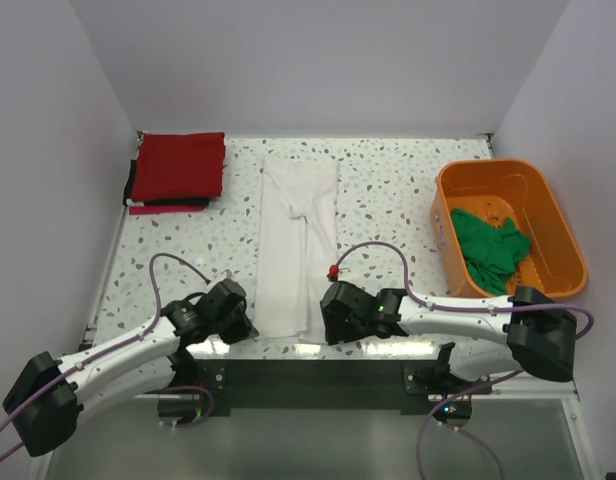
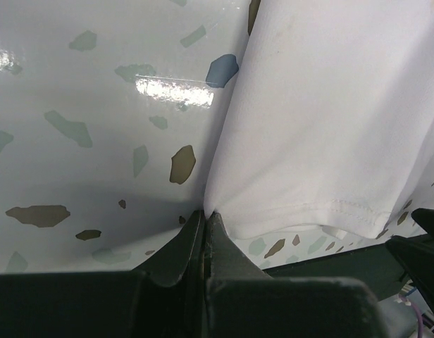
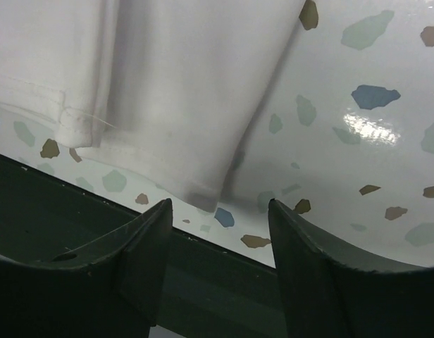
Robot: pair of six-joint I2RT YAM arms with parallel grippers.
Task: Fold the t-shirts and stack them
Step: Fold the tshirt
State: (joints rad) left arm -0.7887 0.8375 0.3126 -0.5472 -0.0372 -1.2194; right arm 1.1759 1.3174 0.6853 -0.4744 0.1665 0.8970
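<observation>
Along the near edge of the table (image 1: pixel 388 200), pinching one hem corner of the white t-shirt (image 1: pixel 298 230) in the clamped left gripper (image 2: pixel 205 215), straddling the other with the right gripper (image 3: pixel 218 205) spread; likely needing closure before folding.

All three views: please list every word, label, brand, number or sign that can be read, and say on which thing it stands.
None: no readable text in any view.
white t-shirt, red t-shirt, green t-shirt: plain cloth, no print or tag showing.
orange tub: no label visible.
table: only coloured speckles, no writing.
small red piece beside the white t-shirt: too small to read.
</observation>
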